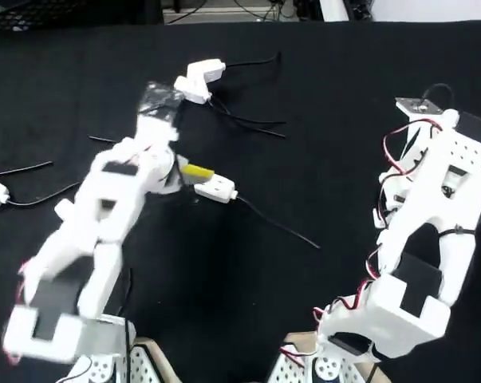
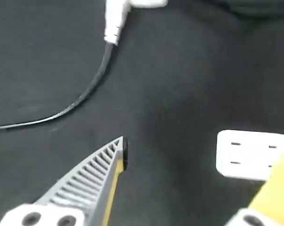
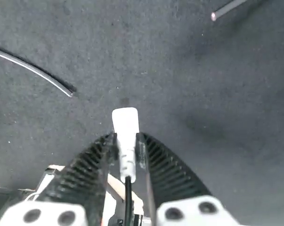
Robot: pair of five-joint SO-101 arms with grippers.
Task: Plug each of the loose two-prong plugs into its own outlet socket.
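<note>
A plug (image 3: 125, 120) is gripped by the closed right hand (image 3: 126, 143) over the desk (image 3: 217, 84). The left hand (image 2: 198, 165) is held open beside a socket (image 2: 243, 155); a second plug (image 2: 114, 19) lies farther off.

No writing, number, brand or sign can be read on anything in these views. The face of the white outlet socket (image 2: 245, 155) bears only its slots. The white plug (image 3: 125, 123) is plain, with no legible marking.
</note>
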